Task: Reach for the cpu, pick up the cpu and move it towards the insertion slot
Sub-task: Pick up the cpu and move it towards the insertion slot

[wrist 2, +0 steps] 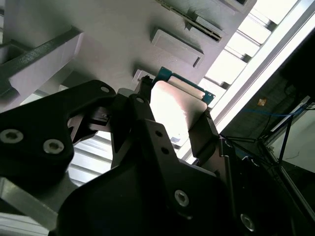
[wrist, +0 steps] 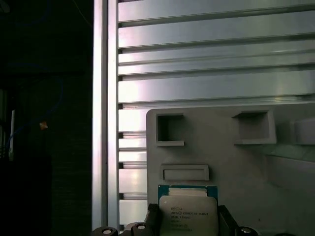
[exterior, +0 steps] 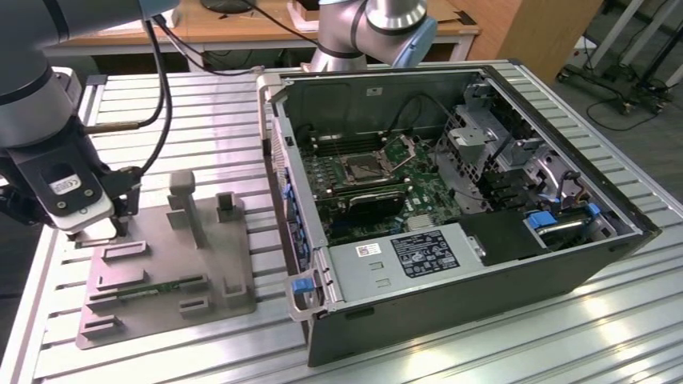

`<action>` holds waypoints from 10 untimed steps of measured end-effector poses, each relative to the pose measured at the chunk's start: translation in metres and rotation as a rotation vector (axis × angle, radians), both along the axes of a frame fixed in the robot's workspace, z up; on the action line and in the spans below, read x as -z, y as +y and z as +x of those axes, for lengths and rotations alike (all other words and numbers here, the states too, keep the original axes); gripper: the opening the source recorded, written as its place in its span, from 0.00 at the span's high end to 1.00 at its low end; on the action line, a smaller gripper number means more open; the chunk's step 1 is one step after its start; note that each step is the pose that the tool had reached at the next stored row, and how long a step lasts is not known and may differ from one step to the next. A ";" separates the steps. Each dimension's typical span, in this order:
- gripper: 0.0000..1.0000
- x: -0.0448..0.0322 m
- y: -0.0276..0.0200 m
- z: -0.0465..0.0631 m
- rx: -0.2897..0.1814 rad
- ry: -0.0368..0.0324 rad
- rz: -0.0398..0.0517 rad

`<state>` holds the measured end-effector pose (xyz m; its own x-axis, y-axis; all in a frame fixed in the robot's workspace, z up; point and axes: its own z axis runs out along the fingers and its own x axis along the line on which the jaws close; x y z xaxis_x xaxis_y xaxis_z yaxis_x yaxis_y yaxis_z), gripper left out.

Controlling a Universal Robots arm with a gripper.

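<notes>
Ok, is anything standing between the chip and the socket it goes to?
Yes: the holder's upright posts and the case wall stand between the chip and the socket. Nothing covers the socket.

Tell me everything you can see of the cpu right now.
The cpu is a flat square chip: pale silver metal top with print, thin blue-green rim. It sits in the gripper, whose dark fingers press two opposite edges, near an edge of the grey tray. It does not rest on the tray.
</notes>
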<state>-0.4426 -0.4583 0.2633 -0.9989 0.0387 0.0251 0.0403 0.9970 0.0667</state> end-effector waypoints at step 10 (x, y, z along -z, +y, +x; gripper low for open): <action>0.46 -0.0056 0.0000 0.000 0.000 0.0000 0.0000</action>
